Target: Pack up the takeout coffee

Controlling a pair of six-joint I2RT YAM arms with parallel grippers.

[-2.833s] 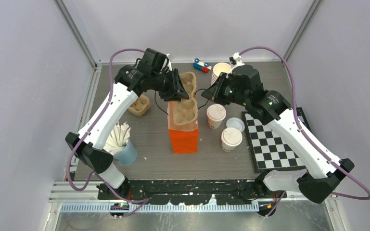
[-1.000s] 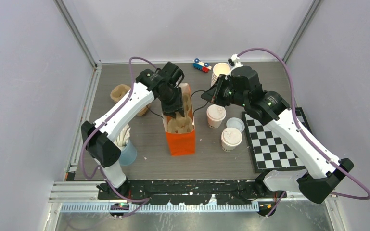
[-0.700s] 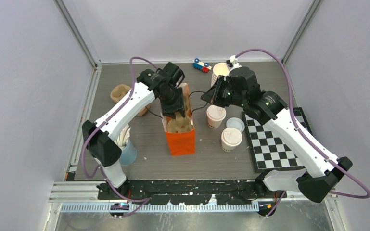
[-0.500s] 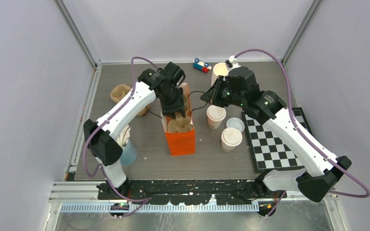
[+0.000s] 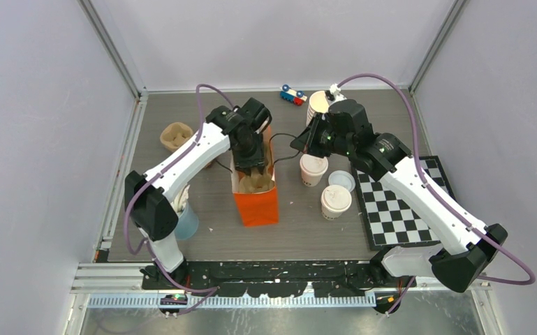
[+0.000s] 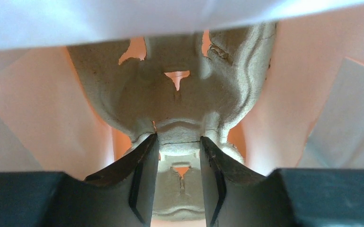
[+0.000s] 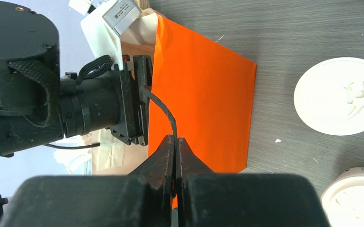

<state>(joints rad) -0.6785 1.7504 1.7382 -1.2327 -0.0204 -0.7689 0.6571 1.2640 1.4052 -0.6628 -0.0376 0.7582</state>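
Neither takeout coffee is packed yet. The first cup (image 5: pixel 313 168) stands lidded on the tabletop (image 5: pixel 307 234) just right of the bag (image 5: pixel 255 206), by its far end. The second cup (image 5: pixel 336 202) stands further right of the bag, well apart from it. A white round (image 5: pixel 342 180) between the two is a loose lid. What looks nearly done is the groundwork: the pulp carrier (image 6: pixel 180 90) sits down inside the upright bag, with no cup in it. The left claw (image 6: pixel 178 142) reaches into the bag's mouth, partly closed, its fingers pinching the carrier's middle ridge. The right claw (image 7: pixel 175 140), just right of the bag, is closed tight on the bag's black handle (image 7: pixel 163 111), which I judge steadies the bag and keeps its mouth open. By my reading, what is left is to let go of the carrier and then lower each cup into a well inside the bag.
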